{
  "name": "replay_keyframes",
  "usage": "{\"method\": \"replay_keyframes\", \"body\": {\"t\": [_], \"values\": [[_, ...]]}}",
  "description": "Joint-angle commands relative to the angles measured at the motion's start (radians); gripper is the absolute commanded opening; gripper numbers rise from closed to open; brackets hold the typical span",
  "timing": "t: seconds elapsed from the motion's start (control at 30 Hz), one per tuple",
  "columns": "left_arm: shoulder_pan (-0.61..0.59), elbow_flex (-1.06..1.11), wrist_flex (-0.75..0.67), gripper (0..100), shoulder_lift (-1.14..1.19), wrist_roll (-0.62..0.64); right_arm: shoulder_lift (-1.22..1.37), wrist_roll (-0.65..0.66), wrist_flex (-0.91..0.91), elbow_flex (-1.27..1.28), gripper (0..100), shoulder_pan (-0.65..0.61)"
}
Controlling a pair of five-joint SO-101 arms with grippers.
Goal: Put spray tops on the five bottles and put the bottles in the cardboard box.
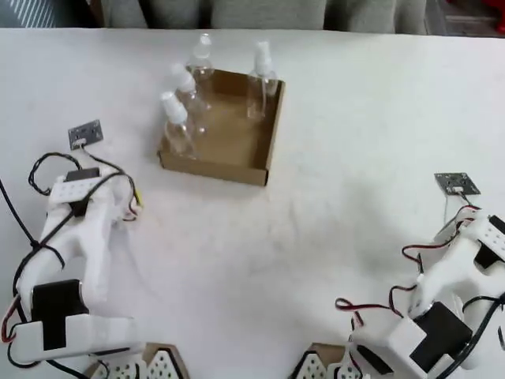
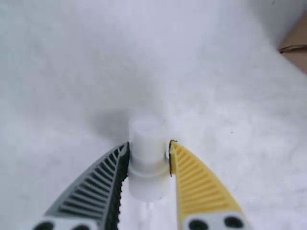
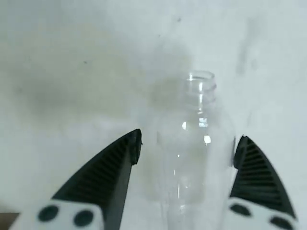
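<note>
Table [image 1: 355, 118]: white top; both arms sit along the near edge, the box toward the far edge.
Cardboard box [image 1: 229, 138]: open, shallow, near the far edge and a little left of the table's middle. One brown corner of it appears at the margin of the left wrist view.
Capped bottles [image 1: 177, 126] [image 1: 188, 93] [image 1: 203, 61] [image 1: 262, 77]: four clear bottles, upright, each with a white spray top on. Two stand along the box's left wall, one at its far-left corner, one against its far wall toward the right.
Left arm [image 1: 79, 229]: near-left corner of the table, stretched toward the far edge and well short of the box.
Left gripper [image 2: 148, 146]: grey and yellow fingers closed onto the loose spray top, one tip on each side of it.
Spray top [image 2: 147, 165]: white, pinched between the left fingertips over bare table. I cannot tell whether it touches the surface.
Right arm [image 1: 450, 308]: folded at the near-right corner.
Right gripper [image 3: 187, 139]: fingers spread wide, one on each side of the uncapped bottle. One finger lies close against the bottle's side; a gap shows at the other.
Uncapped bottle [image 3: 199, 143]: clear, neck bare and pointing away from the right wrist, body between the right fingers.
Circuit boards [image 1: 85, 134] [image 1: 456, 183]: two small grey wired boards mounted on the arms, one at each wrist.
</note>
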Motion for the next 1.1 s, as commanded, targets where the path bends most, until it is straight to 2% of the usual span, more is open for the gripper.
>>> {"method": "replay_keyframes", "body": {"t": [0.0, 0.23, 0.53, 0.73, 1.07], "values": [[-0.001, 0.000, -0.011, 2, -0.005, -0.009, 0.013, 0.038, -0.031, -0.041, 26.9, 0.005], [-0.001, 0.000, -0.011, 2, -0.005, -0.009, 0.058, 0.055, -0.091, -0.041, 26.9, 0.019], [-0.001, 0.000, -0.011, 2, -0.005, -0.009, 0.059, 0.259, -0.088, -0.041, 26.9, 0.041], [-0.001, 0.000, -0.011, 2, -0.005, -0.009, 0.062, 0.350, -0.087, -0.037, 26.9, 0.047], [-0.001, 0.000, -0.011, 2, -0.005, -0.009, 0.065, 0.354, -0.091, -0.034, 26.9, 0.042]]}}
